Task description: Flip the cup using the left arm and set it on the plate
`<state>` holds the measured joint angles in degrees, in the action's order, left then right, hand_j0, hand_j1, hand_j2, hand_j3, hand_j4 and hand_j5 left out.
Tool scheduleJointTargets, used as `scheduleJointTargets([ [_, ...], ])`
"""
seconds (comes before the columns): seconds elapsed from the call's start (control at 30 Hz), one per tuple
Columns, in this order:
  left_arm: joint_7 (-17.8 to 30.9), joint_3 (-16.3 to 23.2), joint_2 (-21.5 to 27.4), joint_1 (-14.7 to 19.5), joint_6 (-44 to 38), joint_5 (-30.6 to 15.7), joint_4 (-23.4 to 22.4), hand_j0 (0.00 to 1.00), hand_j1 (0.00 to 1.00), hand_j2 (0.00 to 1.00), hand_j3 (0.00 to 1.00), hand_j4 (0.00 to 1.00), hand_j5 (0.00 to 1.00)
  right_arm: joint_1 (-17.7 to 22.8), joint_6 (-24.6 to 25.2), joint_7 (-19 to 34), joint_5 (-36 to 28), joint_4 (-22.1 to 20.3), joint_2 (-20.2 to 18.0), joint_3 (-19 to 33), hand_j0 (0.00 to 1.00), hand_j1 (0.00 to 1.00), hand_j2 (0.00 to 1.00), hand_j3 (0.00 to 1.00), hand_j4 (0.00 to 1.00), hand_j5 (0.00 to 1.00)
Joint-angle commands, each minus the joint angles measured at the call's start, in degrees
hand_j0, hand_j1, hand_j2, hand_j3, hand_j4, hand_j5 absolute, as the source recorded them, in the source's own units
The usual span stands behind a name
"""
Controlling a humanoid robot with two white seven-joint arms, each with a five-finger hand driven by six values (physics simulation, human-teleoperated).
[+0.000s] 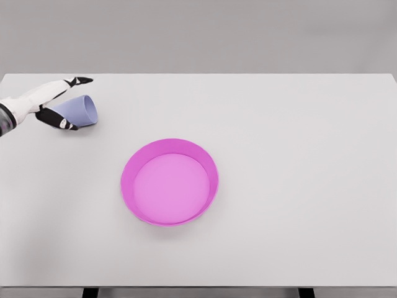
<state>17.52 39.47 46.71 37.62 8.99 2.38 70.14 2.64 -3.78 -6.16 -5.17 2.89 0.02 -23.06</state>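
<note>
Your left hand (59,102) brackets the lilac cup (79,111), which lies on its side near the table's (298,155) far-left corner: one finger above, the others below. Whether the grip is closed cannot be told. Confirm firm contact before lifting. Rotate the cup upright, then carry it to the pink plate (127,180) at the table's centre.
</note>
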Motion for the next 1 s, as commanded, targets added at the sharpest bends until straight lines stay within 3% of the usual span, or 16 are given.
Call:
scheduleJointTargets([
  [0.0,0.0,0.3,-1.2,0.0,-1.1,0.4,-1.1,1.00,1.00,1.00,1.00,1.00,1.00,0.0,0.0,0.0,0.0,0.0,0.0,0.0,1.00,1.00,1.00,1.00,1.00,1.00],
  [0.4,0.1,0.7,-3.7,1.1,-5.6,1.5,-2.5,1.00,1.00,1.00,1.00,1.00,1.00,0.0,0.0,0.0,0.0,0.0,0.0,0.0,1.00,1.00,1.00,1.00,1.00,1.00],
  [0.47,1.2,0.6,-3.8,1.1,-5.7,5.6,-2.5,1.00,1.00,1.00,1.00,1.00,1.00,0.0,0.0,0.0,0.0,0.0,0.0,0.0,1.00,1.00,1.00,1.00,1.00,1.00],
  [0.63,1.7,0.5,-3.8,1.1,-5.7,8.3,-2.0,1.00,1.00,1.00,1.00,1.00,1.00,0.0,0.0,0.0,0.0,0.0,0.0,-0.1,1.00,1.00,1.00,1.00,1.00,1.00],
  [0.67,1.7,0.5,-3.8,1.1,-5.7,8.5,-1.9,0.98,0.98,0.98,0.98,0.98,0.98,0.0,0.0,0.0,0.0,0.0,0.0,0.0,1.00,1.00,1.00,1.00,1.00,1.00],
  [0.73,1.6,0.4,-4.3,1.1,-5.7,8.3,-1.8,0.75,0.75,0.75,0.75,0.75,0.75,0.0,0.0,0.0,0.0,0.0,0.0,0.0,1.00,1.00,1.00,1.00,1.00,1.00],
  [0.97,1.6,-0.3,-4.3,1.1,-5.6,6.4,-1.9,0.64,0.64,0.64,0.64,0.64,0.64,0.0,0.0,0.0,0.0,0.0,0.0,0.0,1.00,1.00,1.00,1.00,1.00,1.00],
])
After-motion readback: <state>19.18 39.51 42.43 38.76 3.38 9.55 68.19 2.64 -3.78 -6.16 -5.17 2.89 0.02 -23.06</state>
